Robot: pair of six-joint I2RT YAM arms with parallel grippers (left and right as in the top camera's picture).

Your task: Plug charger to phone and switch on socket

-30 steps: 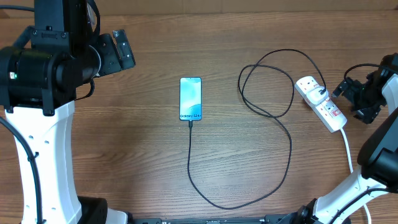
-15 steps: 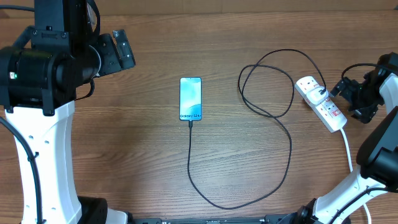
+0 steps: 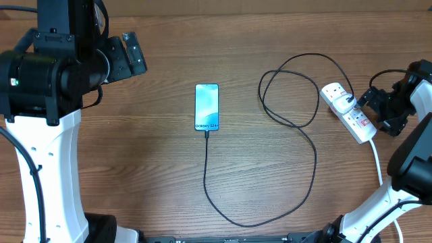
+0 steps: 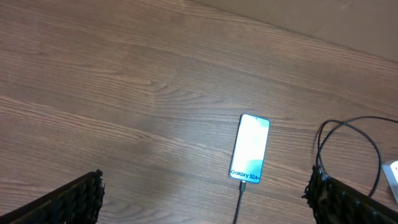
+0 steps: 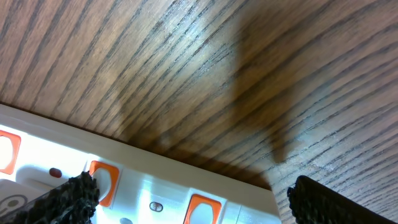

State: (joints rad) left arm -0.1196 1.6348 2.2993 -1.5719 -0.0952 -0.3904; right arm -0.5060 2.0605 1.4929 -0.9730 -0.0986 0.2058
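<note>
The charger [image 3: 206, 175] loops across the table [image 3: 135, 169] nearest the robot, its tip meeting the bottom edge of the phone [image 3: 207, 106] at the centre. Farther right, its white plug sits in the socket [image 3: 349, 111]. The right gripper [image 3: 376, 111] is just beside the socket, fingers apart. The left gripper [image 3: 133, 52] hangs far left, also spread.

Left of the phone [image 3: 207, 106] the tabletop [image 3: 135, 169] is bare wood, free for passing. Loops of the charger cable [image 3: 205, 162] lie between the phone and the socket [image 3: 358, 123], in the way of a low path there.
</note>
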